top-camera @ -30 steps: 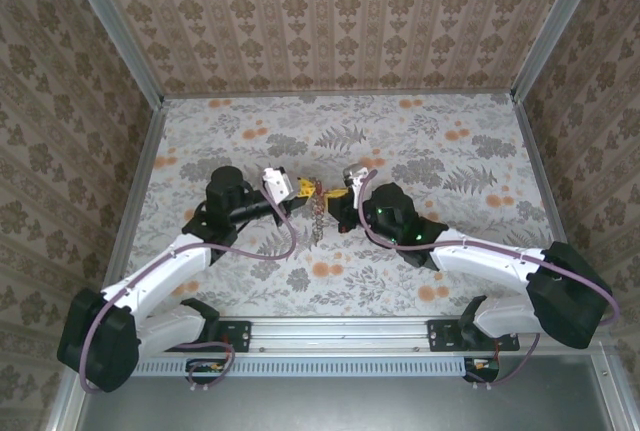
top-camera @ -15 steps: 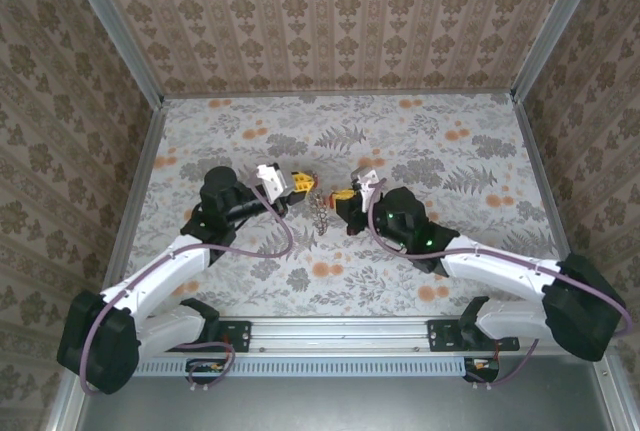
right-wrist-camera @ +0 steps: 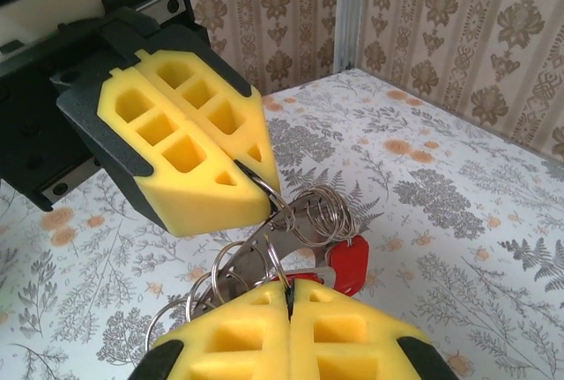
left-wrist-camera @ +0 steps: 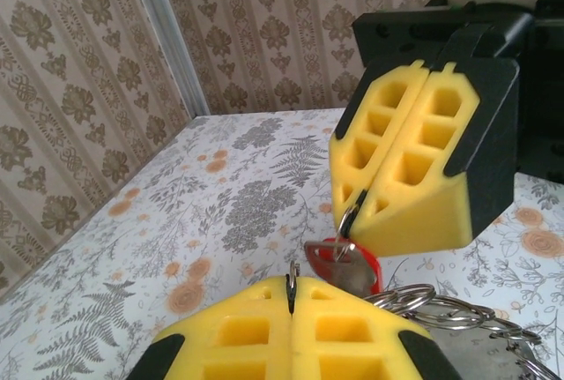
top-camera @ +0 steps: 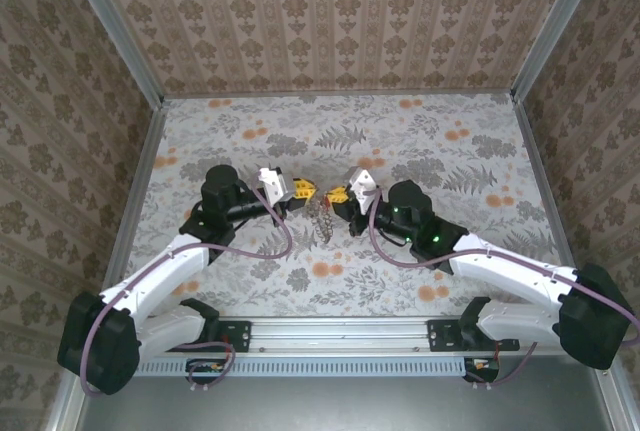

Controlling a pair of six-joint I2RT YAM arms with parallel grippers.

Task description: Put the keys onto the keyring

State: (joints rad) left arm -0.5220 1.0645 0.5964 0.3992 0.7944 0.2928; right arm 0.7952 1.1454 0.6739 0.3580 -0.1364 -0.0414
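The keyring (top-camera: 322,219) hangs between my two grippers above the middle of the table. It is a curved silvery metal band (right-wrist-camera: 264,239) with holes, carrying several thin wire loops (left-wrist-camera: 423,305). My left gripper (top-camera: 300,189) (left-wrist-camera: 292,296) (right-wrist-camera: 256,173) is shut on one thin loop. My right gripper (top-camera: 340,194) (right-wrist-camera: 289,296) (left-wrist-camera: 354,211) is shut on another loop. That loop passes through the hole of a key with a red head (left-wrist-camera: 370,267) (right-wrist-camera: 350,261), which dangles just below the jaws. The two pairs of yellow foam fingertips nearly touch.
The floral table surface (top-camera: 430,141) stretches out behind the grippers. Patterned walls with metal corner posts (top-camera: 145,81) enclose it on three sides. A metal rail (top-camera: 340,333) carrying both arm bases runs along the near edge.
The right wrist pulled slightly away from the left gripper and has come back close. Both grippers stayed shut, with the keyring swinging a little between them.
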